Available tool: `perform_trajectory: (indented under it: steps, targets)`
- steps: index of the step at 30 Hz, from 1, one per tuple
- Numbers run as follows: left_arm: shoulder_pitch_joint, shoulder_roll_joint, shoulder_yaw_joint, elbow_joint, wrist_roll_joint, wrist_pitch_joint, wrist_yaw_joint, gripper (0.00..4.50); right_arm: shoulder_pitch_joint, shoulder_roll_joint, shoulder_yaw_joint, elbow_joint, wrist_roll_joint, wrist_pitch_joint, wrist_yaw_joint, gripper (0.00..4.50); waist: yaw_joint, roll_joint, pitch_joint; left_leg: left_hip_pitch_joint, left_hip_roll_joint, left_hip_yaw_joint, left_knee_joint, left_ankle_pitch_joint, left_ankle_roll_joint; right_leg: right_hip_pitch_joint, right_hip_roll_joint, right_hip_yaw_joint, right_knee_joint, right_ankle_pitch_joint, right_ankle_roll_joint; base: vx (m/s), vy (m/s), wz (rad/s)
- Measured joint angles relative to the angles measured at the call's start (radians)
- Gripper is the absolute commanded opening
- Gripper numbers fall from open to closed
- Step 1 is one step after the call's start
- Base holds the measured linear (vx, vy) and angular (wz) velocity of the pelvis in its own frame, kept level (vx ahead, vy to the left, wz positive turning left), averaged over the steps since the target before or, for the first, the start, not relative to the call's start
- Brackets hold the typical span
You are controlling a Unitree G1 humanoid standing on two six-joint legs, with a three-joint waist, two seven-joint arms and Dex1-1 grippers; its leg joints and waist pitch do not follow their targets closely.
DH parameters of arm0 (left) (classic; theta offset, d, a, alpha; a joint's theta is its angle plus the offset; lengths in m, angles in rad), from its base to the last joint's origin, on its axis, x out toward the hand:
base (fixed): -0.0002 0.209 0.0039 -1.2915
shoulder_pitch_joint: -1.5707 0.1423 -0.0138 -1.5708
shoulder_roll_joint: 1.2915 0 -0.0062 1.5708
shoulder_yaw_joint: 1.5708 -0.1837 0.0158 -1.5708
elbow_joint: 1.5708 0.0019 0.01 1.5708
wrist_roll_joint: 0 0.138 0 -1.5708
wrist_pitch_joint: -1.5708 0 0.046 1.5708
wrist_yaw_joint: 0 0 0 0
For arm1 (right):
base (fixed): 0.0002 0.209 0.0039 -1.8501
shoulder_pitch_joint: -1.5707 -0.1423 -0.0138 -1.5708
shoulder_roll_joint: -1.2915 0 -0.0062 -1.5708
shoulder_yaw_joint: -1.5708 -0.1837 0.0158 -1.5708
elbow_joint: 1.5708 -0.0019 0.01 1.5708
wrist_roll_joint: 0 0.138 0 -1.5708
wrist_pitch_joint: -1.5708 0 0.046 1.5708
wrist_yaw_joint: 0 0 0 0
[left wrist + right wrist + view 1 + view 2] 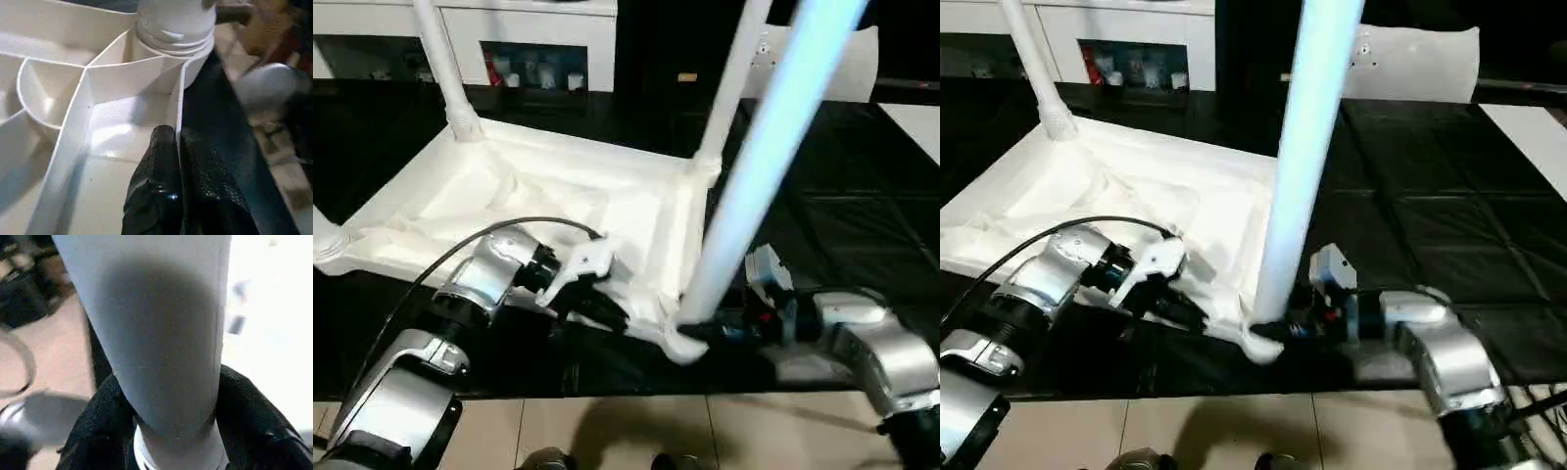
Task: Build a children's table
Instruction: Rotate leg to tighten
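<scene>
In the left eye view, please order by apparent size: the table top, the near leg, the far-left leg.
1. Table top.
2. Near leg, which the right pincer grips; nearness to the camera enlarges it.
3. Far-left leg, cut by the picture's edge.

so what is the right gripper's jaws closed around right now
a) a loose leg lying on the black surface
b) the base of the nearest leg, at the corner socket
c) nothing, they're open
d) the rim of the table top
b: the right gripper clamps the base of the nearest leg where it stands in the corner socket, and the right wrist view shows the jaws on either side of it.
</scene>
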Motion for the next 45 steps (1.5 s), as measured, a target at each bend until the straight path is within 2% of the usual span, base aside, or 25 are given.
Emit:
perform_trajectory:
  steps: [2,4,7,13,14,18,20,26,31,36,38,41,45]
  targets:
    - [0.006,-0.026,0.042,-0.004,0.023,0.062,0.119,0.00,0.001,0.109,-0.051,-0.005,-0.043,0.056,-0.193,2.00,-0.023,-0.003,0.000,0.004,0.000,-0.001,0.000,0.000,-0.007,0.003,0.000,0.000,0.000,0.000,0.000,0.000,0.000,0.00]
    - [0.007,-0.074,0.060,-0.017,0.037,0.119,0.214,0.00,-0.006,0.165,-0.087,-0.008,-0.067,0.094,-0.341,1.99,-0.043,-0.003,0.000,0.004,0.000,-0.001,0.000,0.001,-0.008,0.005,0.000,-0.001,-0.006,0.000,0.001,0.000,0.000,0.00]
    - [0.012,-0.146,0.083,-0.031,0.041,0.199,0.346,0.00,-0.029,0.248,-0.132,-0.007,-0.114,0.141,-0.524,1.99,-0.059,-0.005,-0.002,0.004,0.000,-0.001,0.001,0.001,-0.008,0.007,0.000,0.000,-0.009,-0.001,0.001,0.000,0.000,0.00]
    - [0.001,-0.264,0.128,-0.027,0.076,0.281,0.576,0.00,-0.124,0.401,-0.196,0.070,-0.200,0.163,-0.820,1.99,-0.074,-0.004,-0.003,0.003,-0.002,-0.001,0.003,0.001,-0.008,0.007,-0.001,0.002,-0.010,-0.001,0.002,0.000,0.000,0.00]
    - [-0.002,-0.279,0.131,-0.027,0.077,0.293,0.597,0.00,-0.129,0.413,-0.209,0.080,-0.203,0.155,-0.841,2.54,-0.074,-0.004,-0.003,0.003,-0.003,-0.001,0.003,0.001,-0.008,0.007,-0.001,0.002,-0.010,-0.001,0.002,0.000,0.000,0.00]
    - [-0.008,-0.294,0.133,-0.027,0.077,0.302,0.620,0.00,-0.141,0.425,-0.219,0.104,-0.203,0.119,-0.853,2.79,-0.073,-0.002,-0.003,0.001,-0.003,-0.001,0.002,-0.001,-0.005,0.006,-0.001,0.003,-0.011,0.000,0.001,0.000,0.000,0.00]
    - [-0.008,-0.294,0.131,-0.029,0.077,0.298,0.617,0.00,-0.137,0.424,-0.219,0.102,-0.203,0.110,-0.849,3.12,-0.073,-0.002,-0.003,0.001,-0.003,-0.001,0.001,-0.002,-0.004,0.006,-0.001,0.003,-0.010,0.001,0.000,0.000,0.000,0.00]
    - [0.006,-0.251,0.113,-0.062,0.074,0.272,0.526,0.00,-0.076,0.333,-0.170,0.056,-0.196,0.060,-0.694,3.61,-0.068,-0.002,-0.003,0.000,-0.003,-0.001,-0.005,-0.002,-0.002,0.002,0.000,0.002,-0.007,0.003,-0.002,0.000,0.000,0.00]
    - [0.018,-0.172,0.083,-0.067,0.056,0.174,0.388,0.00,-0.027,0.184,-0.126,0.014,-0.132,0.033,-0.455,3.94,-0.062,-0.001,-0.003,-0.002,-0.001,-0.001,-0.008,0.001,0.002,-0.002,0.002,0.000,-0.006,0.001,-0.001,0.000,0.000,0.00]
    - [0.022,-0.110,0.058,-0.063,0.046,0.094,0.253,0.00,-0.001,0.083,-0.099,0.007,-0.108,0.012,-0.286,4.36,-0.048,-0.001,-0.002,-0.003,0.000,-0.001,-0.006,0.001,0.002,-0.001,0.002,0.000,-0.006,0.001,-0.002,0.000,0.000,0.00]
    - [0.022,-0.081,0.039,-0.055,0.042,0.050,0.180,0.00,-0.001,0.036,-0.070,0.006,-0.090,-0.005,-0.201,4.36,-0.037,0.000,-0.001,-0.004,-0.001,-0.001,-0.006,0.001,0.002,-0.001,0.001,0.000,-0.006,0.001,-0.002,0.000,0.000,0.00]
    - [0.022,-0.050,0.019,-0.044,0.036,-0.004,0.096,0.00,-0.001,-0.024,-0.064,0.004,-0.075,-0.030,-0.110,4.36,-0.022,0.000,-0.001,-0.003,-0.001,-0.001,-0.004,0.001,0.002,0.000,0.000,0.000,-0.006,0.002,-0.002,0.000,0.000,0.00]
    - [0.008,-0.011,-0.004,-0.027,0.037,-0.062,0.003,0.00,-0.001,-0.089,-0.061,0.005,-0.034,-0.043,0.027,4.20,-0.018,-0.001,-0.001,-0.003,-0.001,-0.001,-0.003,0.001,0.002,0.001,0.000,0.000,-0.006,0.002,-0.003,0.000,0.000,0.00]
